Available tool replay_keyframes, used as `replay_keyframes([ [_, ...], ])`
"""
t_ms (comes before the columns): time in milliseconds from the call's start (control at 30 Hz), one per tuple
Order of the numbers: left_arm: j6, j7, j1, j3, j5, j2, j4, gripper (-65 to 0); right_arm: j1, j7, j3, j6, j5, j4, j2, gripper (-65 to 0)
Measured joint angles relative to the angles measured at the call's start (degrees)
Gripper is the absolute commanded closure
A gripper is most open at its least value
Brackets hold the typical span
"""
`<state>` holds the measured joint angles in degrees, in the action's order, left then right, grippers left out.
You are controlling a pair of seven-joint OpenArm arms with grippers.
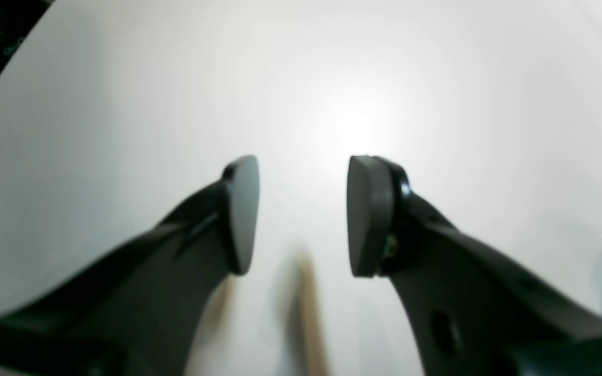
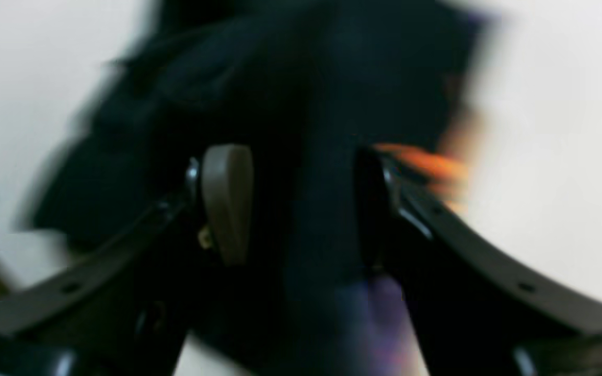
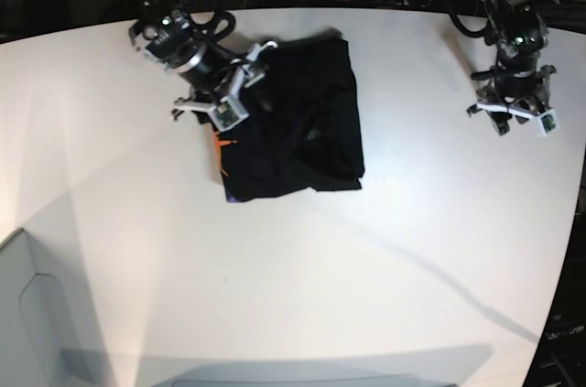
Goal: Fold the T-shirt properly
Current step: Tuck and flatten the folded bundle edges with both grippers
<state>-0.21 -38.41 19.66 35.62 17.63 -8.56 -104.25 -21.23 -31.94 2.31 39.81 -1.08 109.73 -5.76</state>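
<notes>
Broadly, the white table (image 3: 293,268) carries the folded black T-shirt (image 3: 302,131) toward its far edge, the right tool (image 2: 301,209) spread over the cloth gripping nothing, the left tool (image 1: 301,214) parted, empty, well apart above bare surface.

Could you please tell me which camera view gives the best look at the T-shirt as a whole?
The base view: the T-shirt lies there whole, a folded black shape on the table. The right wrist view shows only a blurred dark patch of it behind the fingers; the left wrist view shows none.
</notes>
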Motion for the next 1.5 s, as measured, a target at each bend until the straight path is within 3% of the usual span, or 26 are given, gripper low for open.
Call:
replay_keyframes([
  [133,-0.02,0.02,-0.02,0.11,-0.07,-0.13,-0.02,-26.8,-0.37,0.02,6.80,-0.07,0.17,-1.18,0.42,-31.2],
  [200,-0.02,-0.09,0.02,0.15,-0.07,-0.13,-0.52,-26.8,-0.35,0.22,9.03,-0.02,0.46,-1.27,2.38,-31.2],
  [300,-0.02,-0.26,0.17,1.22,-0.02,-0.07,-1.90,-26.8,-0.02,0.26,10.27,-0.02,0.26,-1.27,5.77,-31.2],
  [433,0.00,0.04,0.68,2.67,-0.04,0.17,-4.09,-26.8,1.53,0.39,7.69,-0.02,0.09,0.68,6.97,-31.2],
  [600,0.00,0.04,4.20,2.40,9.53,0.00,-7.26,-26.9,2.01,0.31,4.17,-0.04,0.07,4.52,6.32,-31.4],
  [733,0.11,-0.09,6.21,1.42,21.18,-0.04,-9.29,-31.3,4.00,0.52,3.21,-0.04,0.44,4.66,5.86,-31.4],
  [833,0.07,0.48,6.36,-1.99,26.14,-0.46,-9.55,-32.3,4.00,0.46,2.99,-0.04,0.42,4.66,5.92,-31.4],
  [967,0.09,0.22,5.70,-11.32,26.62,-0.79,-9.64,-32.4,3.41,0.09,2.99,-0.04,0.39,4.66,5.92,-31.4],
  [1200,0.22,0.70,-0.17,-31.58,26.99,-5.66,-9.49,-32.4,3.41,0.33,0.83,-0.07,0.39,4.70,5.92,-31.4],
  [1500,0.46,0.28,-5.77,-42.95,18.99,-5.62,-4.15,-32.4,3.58,0.33,-5.29,-0.02,0.46,4.72,5.73,-31.4],
])
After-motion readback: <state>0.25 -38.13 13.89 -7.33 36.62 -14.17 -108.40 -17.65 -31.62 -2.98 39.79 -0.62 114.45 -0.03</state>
